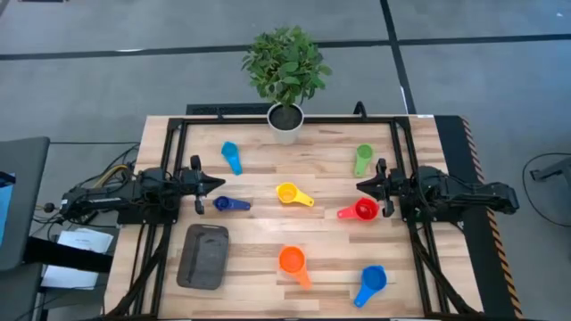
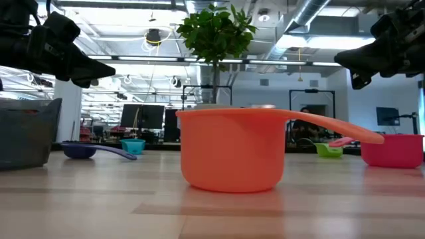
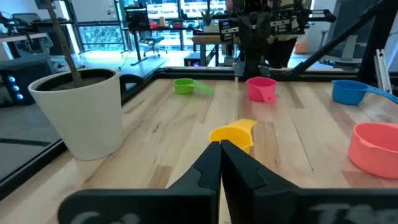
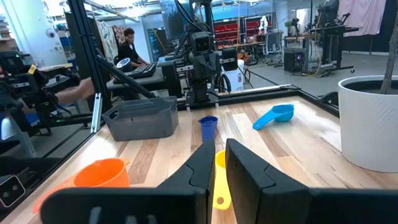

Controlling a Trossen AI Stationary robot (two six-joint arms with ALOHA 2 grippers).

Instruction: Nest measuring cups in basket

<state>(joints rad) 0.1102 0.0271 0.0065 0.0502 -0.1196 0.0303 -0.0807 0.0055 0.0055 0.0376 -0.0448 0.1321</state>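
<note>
My left gripper (image 1: 217,184) is pressed together, empty; my right gripper (image 1: 361,186) stands slightly apart, holding nothing. I judge nothing is nested yet: the measuring cups (image 1: 293,194) lie scattered, and the basket (image 1: 203,256) holds none.

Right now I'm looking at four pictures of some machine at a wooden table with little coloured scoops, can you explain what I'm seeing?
It is a robot with two dark arms, each ending in a two-finger hand. One picture looks straight down, one looks level across the table top, and two come from cameras on the wrists. The left hand is shut and the right hand is slightly open; both hover empty above the wooden table. Small round plastic measuring cups lie scattered: light blue, dark blue, yellow, green, red, orange and medium blue. A dark grey shallow rectangular basket sits empty near the front left. A white pot with a leafy green plant stands at the back edge.
</note>
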